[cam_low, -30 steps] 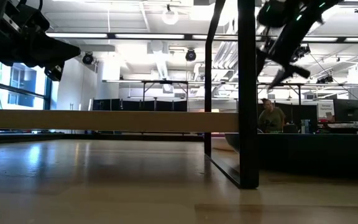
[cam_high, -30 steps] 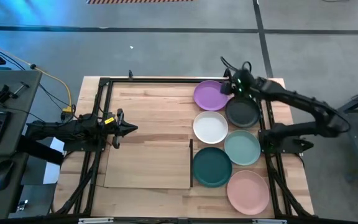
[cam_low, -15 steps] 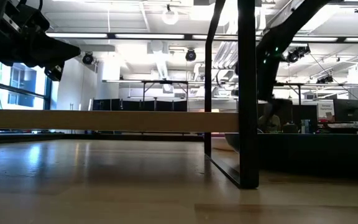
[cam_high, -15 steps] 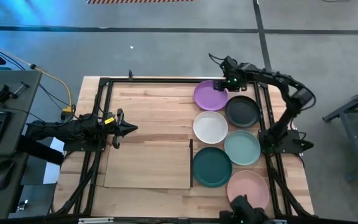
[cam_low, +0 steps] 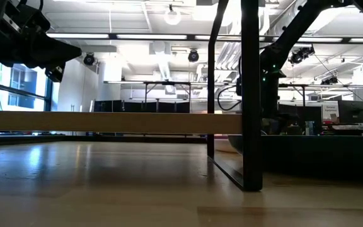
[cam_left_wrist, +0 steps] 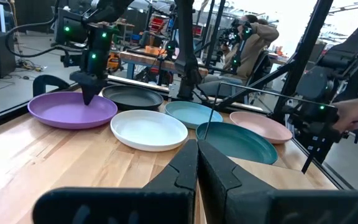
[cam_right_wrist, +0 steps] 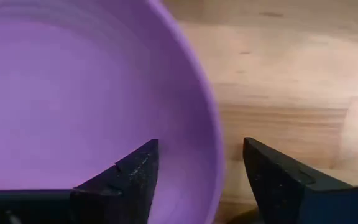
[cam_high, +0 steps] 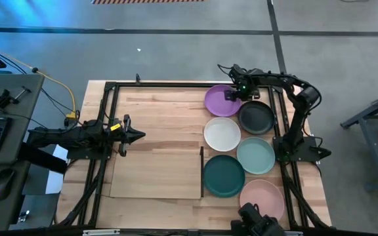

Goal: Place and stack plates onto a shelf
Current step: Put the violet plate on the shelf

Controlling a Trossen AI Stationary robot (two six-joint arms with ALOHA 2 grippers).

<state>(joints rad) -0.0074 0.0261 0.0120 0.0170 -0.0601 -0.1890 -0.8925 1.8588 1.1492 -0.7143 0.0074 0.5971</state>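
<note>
The right gripper [cam_high: 230, 96] hangs at the purple plate [cam_high: 219, 101], fingers spread, one finger [cam_right_wrist: 126, 176] over the plate's inside and the other outside its rim, above the bare desk [cam_high: 156, 115]. The purple plate lies at the far end of the plate cluster, beside the black plate [cam_high: 256, 118] and the white plate [cam_high: 222, 134]. The shelf [cam_high: 156, 174] lies flat beside the teal plate [cam_high: 224, 176]. The left gripper [cam_high: 136, 136] waits just beyond the shelf's far edge, fingers together.

High view straight down, low view level at tabletop, perhaps shelf-blocked, both wrists sharing purple plate [cam_right_wrist: 73, 93]
</note>
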